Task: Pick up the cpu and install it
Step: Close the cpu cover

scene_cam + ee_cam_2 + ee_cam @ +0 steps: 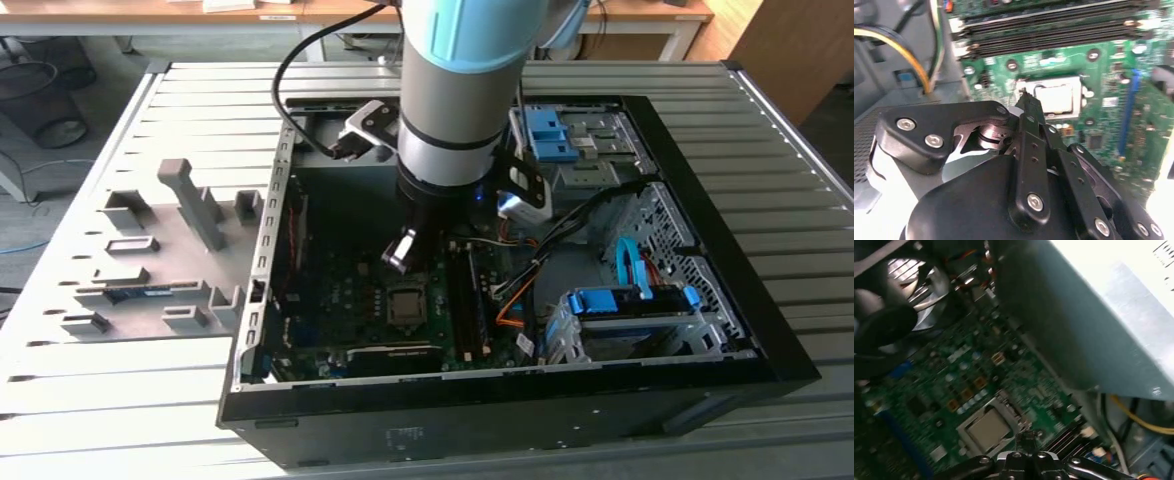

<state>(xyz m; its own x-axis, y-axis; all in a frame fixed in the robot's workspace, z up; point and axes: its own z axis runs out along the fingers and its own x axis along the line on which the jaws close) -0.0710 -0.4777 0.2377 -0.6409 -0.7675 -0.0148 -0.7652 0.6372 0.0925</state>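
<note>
With the cpu lying in the socket frame, your hand hovers above it, fingers together. Any descent risks scraping the chip.

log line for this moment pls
stage: tool above motherboard inside case | cpu seated in socket | tool: shut, empty

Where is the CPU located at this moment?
The small square silver-grey cpu sits in the socket frame on the green motherboard, beside the memory slots, below the pincer.
</note>
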